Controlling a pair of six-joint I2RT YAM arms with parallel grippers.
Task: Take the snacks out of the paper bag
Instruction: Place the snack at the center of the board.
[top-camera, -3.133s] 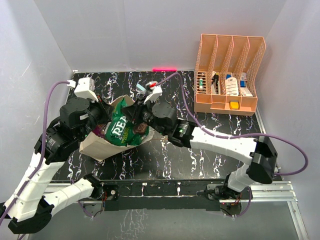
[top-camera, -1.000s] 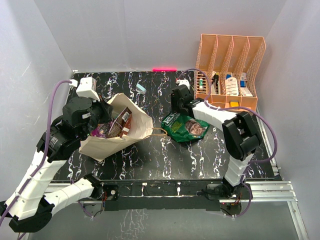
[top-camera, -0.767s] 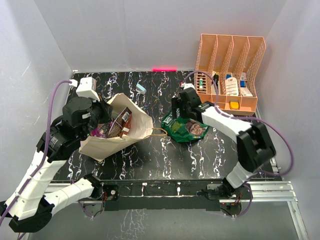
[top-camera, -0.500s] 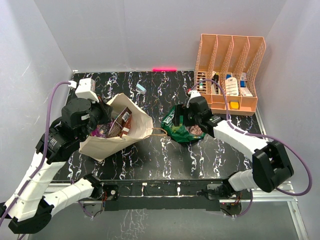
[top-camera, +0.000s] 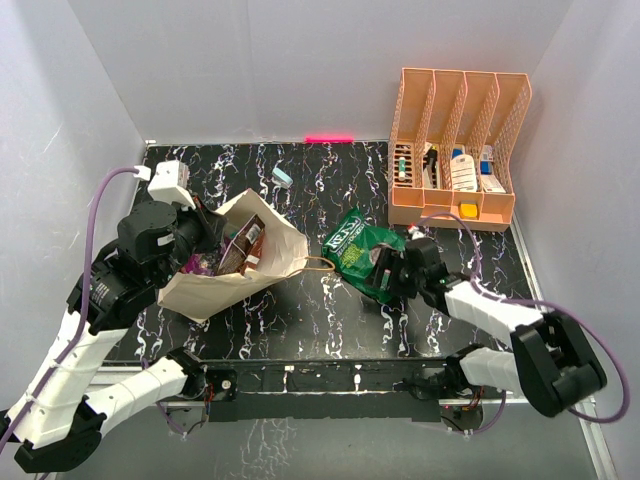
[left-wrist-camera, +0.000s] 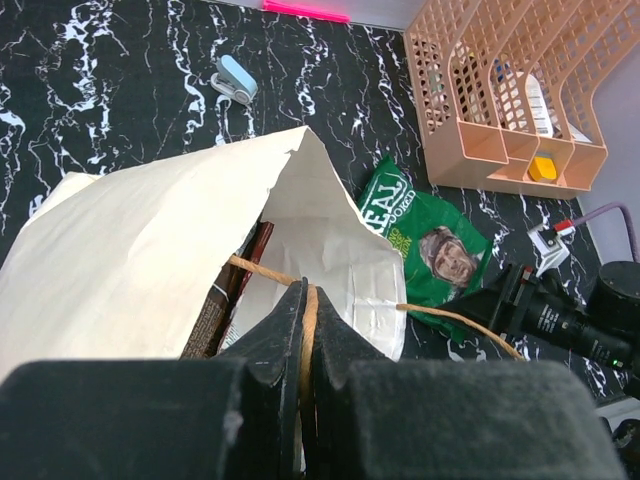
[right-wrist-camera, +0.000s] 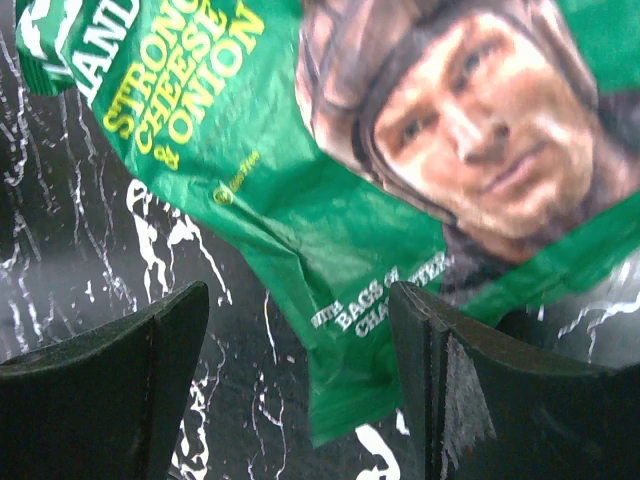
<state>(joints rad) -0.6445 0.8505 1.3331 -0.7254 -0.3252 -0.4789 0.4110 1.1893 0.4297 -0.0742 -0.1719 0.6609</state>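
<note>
1. Top view. Moved since the earlier frames: the dark green packet (top-camera: 363, 255) has left the mouth of the paper bag (top-camera: 195, 290) and now lies on the desk (top-camera: 300, 330), just right of the bag. The right arm has dropped from a high reach to a low reach from the near-right corner to the packet. The right pincer (top-camera: 386, 272) sits at the packet's near-right edge. The left arm stays bent over the bag, with the left pincer (top-camera: 203, 235) at its rim. A red-brown packet (top-camera: 247, 245) and a purple packet (top-camera: 199, 264) are inside the bag.
2. Left wrist view. The left pincer (left-wrist-camera: 304, 335) is closed on the cord handle (left-wrist-camera: 262, 270) and holds the bag mouth open. The bag is probably light and floppy, so it needs this hold.
3. Right wrist view. The right pincer (right-wrist-camera: 297, 330) stands with its jaws apart, gripping nothing, and the packet's (right-wrist-camera: 330, 170) lower corner lies between them. The foil looks glossy, thin and crinkled, so it is likely light, slippery and crushable. The remaining packets are best pinched at a flat sealed edge, not across the puffed middle.
</note>
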